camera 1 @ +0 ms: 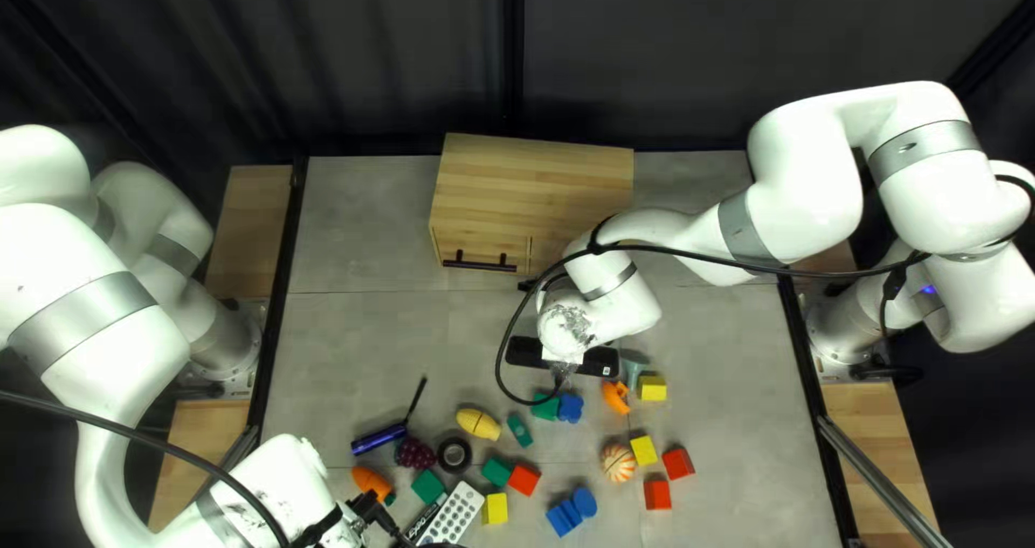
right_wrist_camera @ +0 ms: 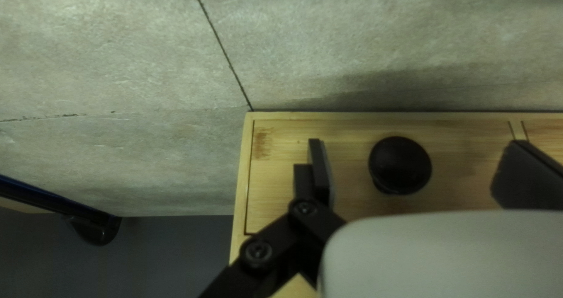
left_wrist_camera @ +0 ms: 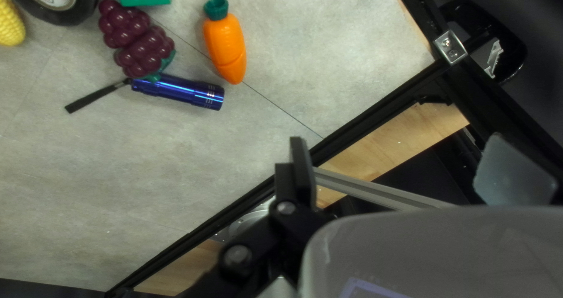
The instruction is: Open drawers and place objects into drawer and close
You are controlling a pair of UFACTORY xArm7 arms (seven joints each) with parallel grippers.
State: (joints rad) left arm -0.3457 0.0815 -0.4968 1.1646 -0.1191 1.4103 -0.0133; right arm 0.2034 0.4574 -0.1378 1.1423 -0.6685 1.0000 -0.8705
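Parted fingers of the right gripper (right_wrist_camera: 417, 148) flank the round knob (right_wrist_camera: 400, 165), clamping nothing; closing too shallow, they could slip off its curved rim. A hard pull might drag the whole cabinet (camera 1: 534, 182), on the far side, nearward. At near left, the left gripper (left_wrist_camera: 403, 137), also open, could roll the flashlight (left_wrist_camera: 179, 91) by descending carelessly.

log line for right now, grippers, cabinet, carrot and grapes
right gripper: open around black knob, not touching | left gripper: open, empty | cabinet: knobbed front shut | carrot, grapes: on table
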